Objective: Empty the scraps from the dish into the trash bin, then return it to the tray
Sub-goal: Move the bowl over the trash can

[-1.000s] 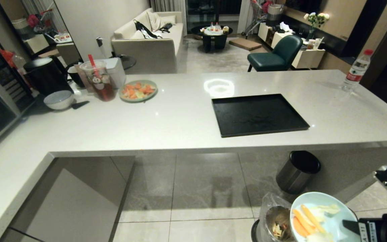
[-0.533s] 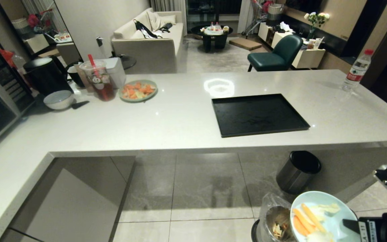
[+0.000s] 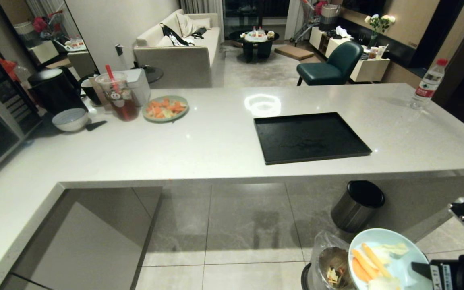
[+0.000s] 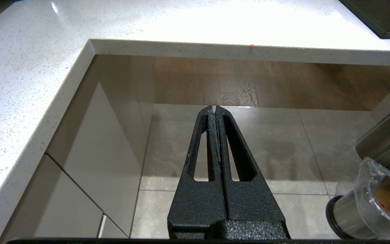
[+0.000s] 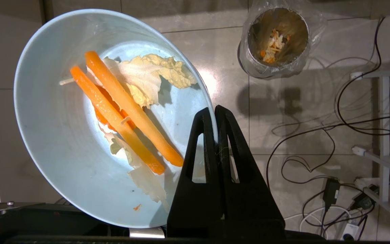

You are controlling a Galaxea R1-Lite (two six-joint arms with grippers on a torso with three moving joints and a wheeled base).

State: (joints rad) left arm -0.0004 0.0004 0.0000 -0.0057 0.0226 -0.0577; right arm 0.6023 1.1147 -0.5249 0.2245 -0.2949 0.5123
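- Tiled floor lies under a pale L-shaped table [image 3: 216, 145]; on it the black tray [image 3: 310, 137] sits bare, well apart from the work below.
- Bin [image 3: 330, 264], bag-lined, stands on the floor just beside the bowl, on its left.
- Bowl [image 3: 387, 259], tilted, hangs above the floor, not yet over the bin mouth; a leftward shift seems needed before tipping.
- Right claw [image 5: 215, 113] pinches the bowl's rim, closed on it.
- Left claw [image 4: 214, 110], closed and empty, idles far left.
- Scraps [image 5: 127, 108] lie in the bowl, carrot strips running toward the claw.
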